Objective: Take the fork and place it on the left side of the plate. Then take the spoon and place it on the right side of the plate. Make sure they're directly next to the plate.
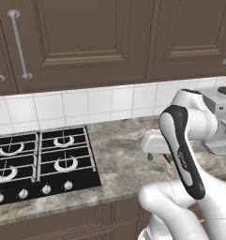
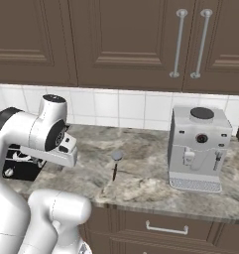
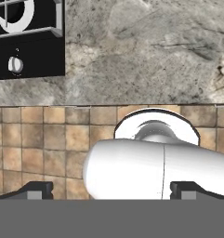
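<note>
The spoon [image 2: 115, 165] lies on the stone counter [image 2: 141, 183] with its round silvery bowl toward the wall and its thin dark handle toward the front edge. My gripper [image 1: 159, 158] hangs over the counter just right of the stove, pointing down, to the left of the spoon and apart from it [image 2: 59, 167]. In the hand view its two dark fingertips [image 3: 36, 189] stand wide apart at the bottom corners with nothing between them, so it is open. The fork and the plate are out of view.
A black gas stove [image 1: 39, 159] with knobs along its front takes up the left of the counter. A silver coffee machine [image 2: 198, 149] stands at the right, near the wall. Dark cabinets hang above. Below the counter's front edge the hand view shows the tiled floor [image 3: 39, 144].
</note>
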Controlling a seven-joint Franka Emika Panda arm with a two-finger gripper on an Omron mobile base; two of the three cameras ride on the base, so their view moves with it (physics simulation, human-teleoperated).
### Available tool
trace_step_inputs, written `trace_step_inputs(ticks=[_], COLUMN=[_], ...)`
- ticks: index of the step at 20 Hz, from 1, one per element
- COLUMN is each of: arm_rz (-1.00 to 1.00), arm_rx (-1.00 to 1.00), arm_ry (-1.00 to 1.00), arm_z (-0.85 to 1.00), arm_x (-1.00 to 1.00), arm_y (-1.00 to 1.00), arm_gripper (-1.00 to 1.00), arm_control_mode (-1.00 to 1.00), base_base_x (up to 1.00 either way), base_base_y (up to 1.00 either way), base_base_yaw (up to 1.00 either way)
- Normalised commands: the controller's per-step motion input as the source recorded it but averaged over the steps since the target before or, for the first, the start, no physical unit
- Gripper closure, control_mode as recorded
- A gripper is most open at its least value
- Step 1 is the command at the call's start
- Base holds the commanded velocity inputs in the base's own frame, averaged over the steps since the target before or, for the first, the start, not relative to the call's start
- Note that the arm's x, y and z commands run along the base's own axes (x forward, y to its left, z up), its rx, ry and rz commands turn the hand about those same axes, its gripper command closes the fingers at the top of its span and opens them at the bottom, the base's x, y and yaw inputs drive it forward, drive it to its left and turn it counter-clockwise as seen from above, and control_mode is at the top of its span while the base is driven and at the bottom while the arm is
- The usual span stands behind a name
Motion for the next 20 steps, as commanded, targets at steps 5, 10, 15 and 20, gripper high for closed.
trace_step_inputs(ticks=[5, 10, 15, 20], arm_rz=[0.00, 0.00, 0.00, 0.02], arm_rx=[0.00, 0.00, 0.00, -0.02], arm_ry=[0.00, 0.00, 0.00, -0.01], arm_z=[0.00, 0.00, 0.00, -0.05], arm_x=[0.00, 0.00, 0.00, -0.02], arm_y=[0.00, 0.00, 0.00, -0.04], arm_gripper=[-1.00, -1.00, -1.00, -1.00], arm_control_mode=[1.00, -1.00, -1.00, -1.00], base_base_x=[0.00, 0.00, 0.00, 0.00], base_base_y=[0.00, 0.00, 0.00, 0.00], base_base_yaw=[0.00, 0.00, 0.00, 0.00])
